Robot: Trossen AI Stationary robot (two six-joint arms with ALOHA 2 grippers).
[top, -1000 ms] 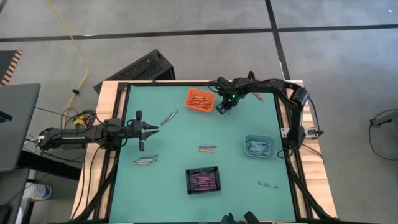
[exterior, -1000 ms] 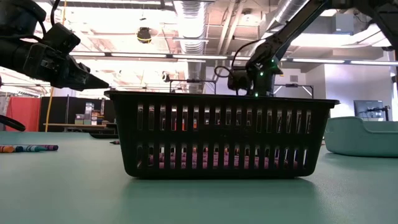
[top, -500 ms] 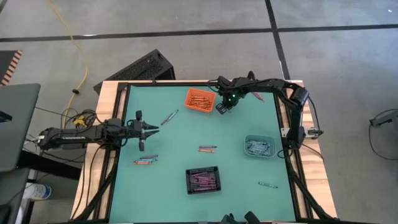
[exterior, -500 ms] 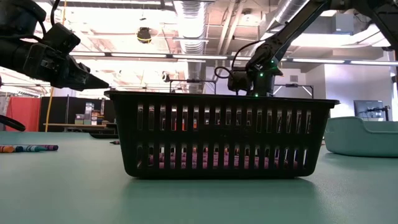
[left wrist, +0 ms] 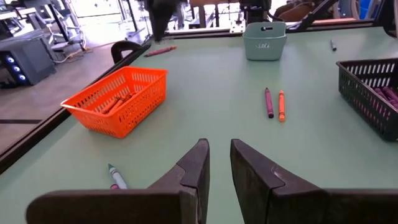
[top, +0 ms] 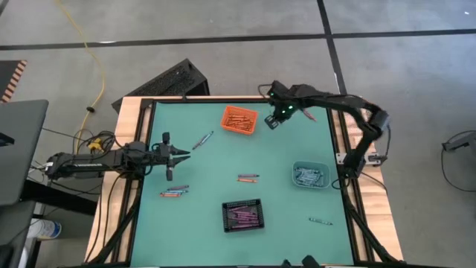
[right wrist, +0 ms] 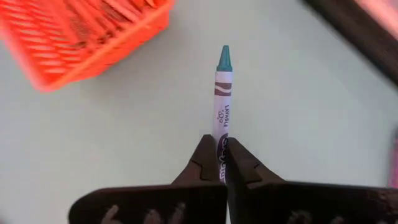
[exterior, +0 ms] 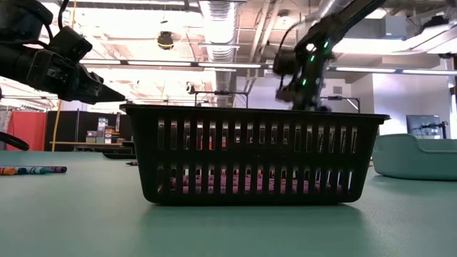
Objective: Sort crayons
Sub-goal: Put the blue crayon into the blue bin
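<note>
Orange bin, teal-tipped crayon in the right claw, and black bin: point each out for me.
orange bin [top: 239, 119], high view, on its crayon-filled middle.
teal-tipped crayon [right wrist: 222, 109], right wrist view, on its paper wrap ahead of the right claw [right wrist: 222, 151].
black bin [exterior: 253, 153], low view, on its slotted front wall.

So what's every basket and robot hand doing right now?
Orange plastic basket: holds orange crayons.
Black slotted basket: holds purple crayons.
Teal bin: holds grey-blue crayons.
Right gripper: fingers shut on a teal-tipped crayon.
Left gripper: slightly apart, empty.
</note>
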